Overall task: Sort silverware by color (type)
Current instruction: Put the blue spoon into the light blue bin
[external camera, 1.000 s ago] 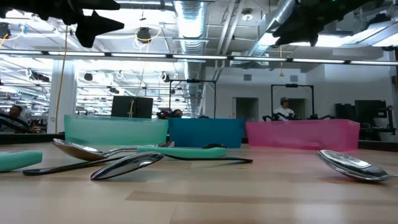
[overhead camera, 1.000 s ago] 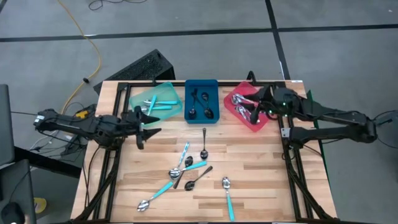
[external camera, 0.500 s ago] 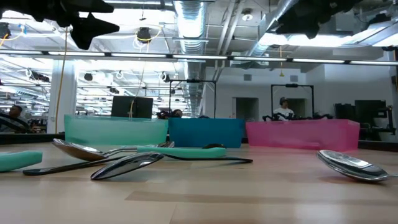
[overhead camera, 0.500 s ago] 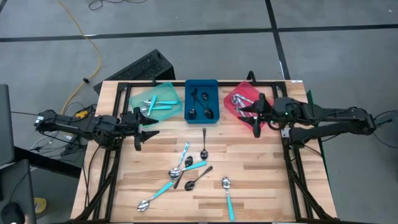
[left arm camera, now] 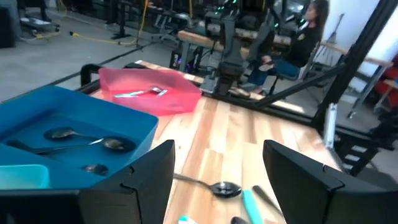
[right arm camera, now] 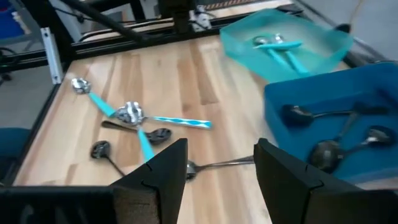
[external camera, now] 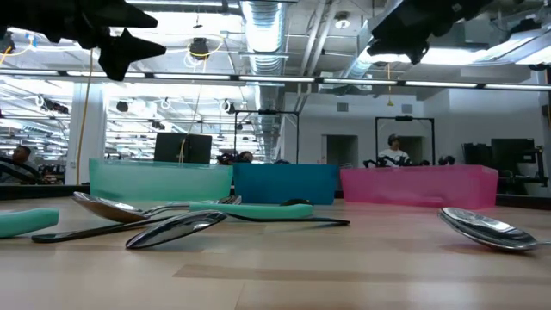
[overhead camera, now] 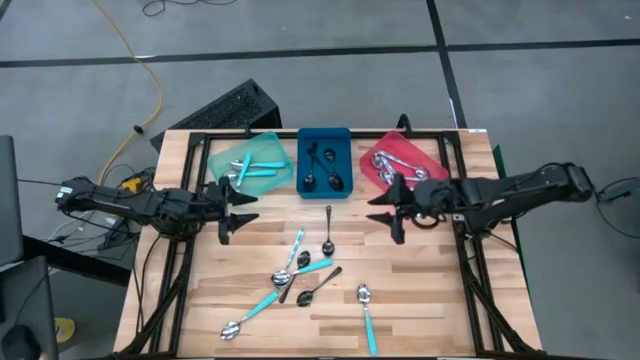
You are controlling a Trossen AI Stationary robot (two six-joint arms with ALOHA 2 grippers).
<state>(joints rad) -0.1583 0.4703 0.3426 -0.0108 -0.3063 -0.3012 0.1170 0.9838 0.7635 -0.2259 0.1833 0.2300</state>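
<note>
We count loose silverware [overhead camera: 300, 270] in lower centre of high view: four teal-handled, three black. One black spoon [overhead camera: 328, 228]: long axis vertical in frame, bowl at lower end. Teal-handled ones mostly run diagonally; lowest [overhead camera: 368, 316] near vertical, bowl up. Three trays [overhead camera: 324, 133] along upper edge hold more. Left gripper [overhead camera: 232, 205] spread, empty, below teal tray. Right gripper [overhead camera: 392, 207] spread, empty, below red tray.

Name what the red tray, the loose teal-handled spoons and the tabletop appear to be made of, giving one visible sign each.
Red tray: likely plastic, uniform slightly translucent colour. Teal-handled spoons: shiny metal bowls, probably plastic matte handles. Tabletop: wood, visible plank strips and grain.
</note>
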